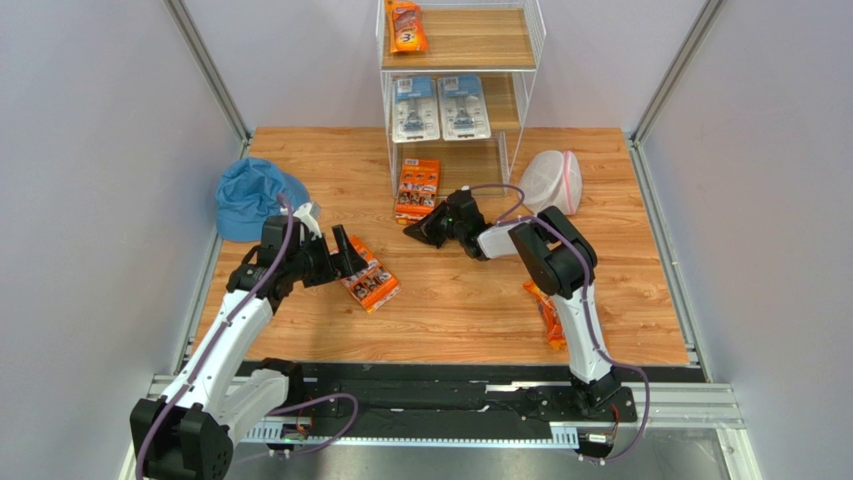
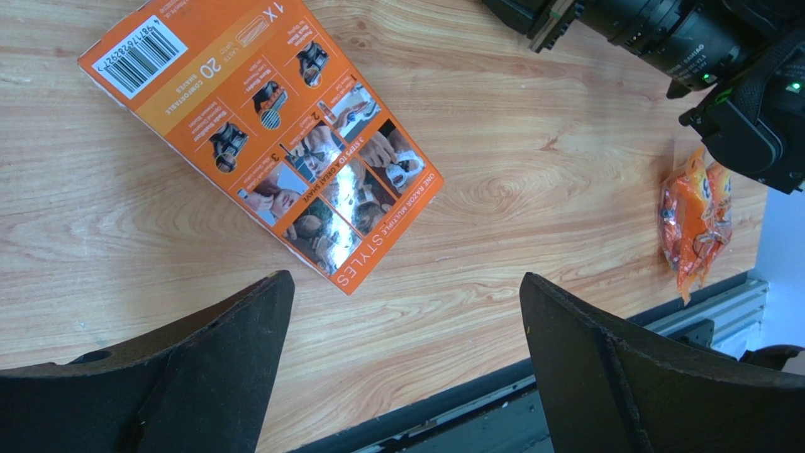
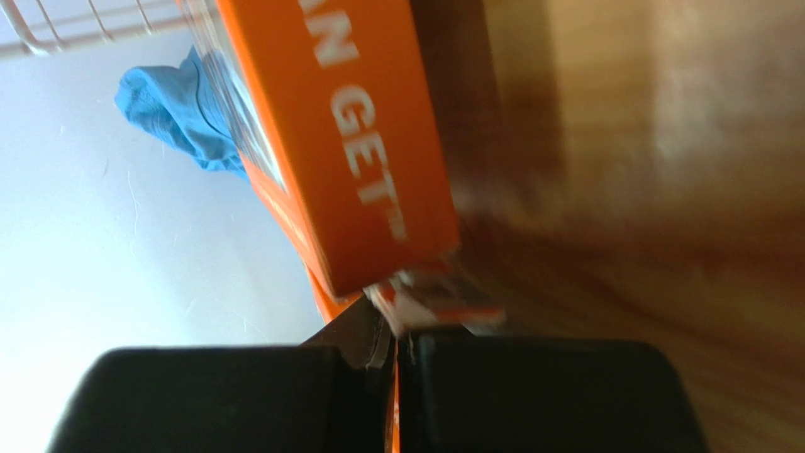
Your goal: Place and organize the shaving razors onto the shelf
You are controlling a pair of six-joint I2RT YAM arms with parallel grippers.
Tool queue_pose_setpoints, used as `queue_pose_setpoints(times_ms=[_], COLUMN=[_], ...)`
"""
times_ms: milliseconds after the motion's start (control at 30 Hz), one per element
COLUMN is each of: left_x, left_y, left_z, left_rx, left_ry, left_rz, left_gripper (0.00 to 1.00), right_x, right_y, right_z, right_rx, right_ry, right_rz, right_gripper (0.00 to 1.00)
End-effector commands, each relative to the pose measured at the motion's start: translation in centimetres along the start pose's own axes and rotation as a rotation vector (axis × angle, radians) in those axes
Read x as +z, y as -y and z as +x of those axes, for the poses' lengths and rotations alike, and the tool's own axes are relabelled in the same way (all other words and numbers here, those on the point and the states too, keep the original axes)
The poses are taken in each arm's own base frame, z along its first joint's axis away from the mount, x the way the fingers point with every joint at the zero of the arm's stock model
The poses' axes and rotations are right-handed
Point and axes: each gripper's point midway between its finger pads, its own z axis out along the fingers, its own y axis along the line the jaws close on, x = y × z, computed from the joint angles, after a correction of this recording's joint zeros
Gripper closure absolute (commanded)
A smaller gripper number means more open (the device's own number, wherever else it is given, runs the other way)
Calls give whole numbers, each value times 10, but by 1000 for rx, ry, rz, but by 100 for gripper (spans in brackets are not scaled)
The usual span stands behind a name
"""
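Pinching just 1 thin edge of the orange multi-pack [image 3: 350, 160], the clamped right gripper [image 3: 395, 340] may let it swing and slip free; the left gripper [image 2: 402, 293] gapes empty.

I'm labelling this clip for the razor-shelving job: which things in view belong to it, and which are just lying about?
Job: shelf, top-board orange bag, left blister card, right blister card, shelf-foot multi-pack, mid-table multi-pack, near-edge orange bag.
Lying about: blue bucket hat, white mesh bag.
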Motion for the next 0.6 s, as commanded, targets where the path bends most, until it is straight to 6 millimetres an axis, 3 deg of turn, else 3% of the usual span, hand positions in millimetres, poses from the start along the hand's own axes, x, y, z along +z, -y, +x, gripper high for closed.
queue_pose_setpoints(times_ms=[0,367,567], left_x=[-2,-1,-2], left_y=[7,7,8], left_z=[-6,-8,-10], left_rx=[11,20,24], left_ry=[19,17,22], left_rz=[28,23,23], left_gripper=[2,2,2], right_x=[12,14,20], right_y=[9,3,-4], right_z=[-15,-53,-64], right_rx=[30,23,6], right_ry=[54,108,108], right_rz=[49,98,106], right_gripper=[100,100,100])
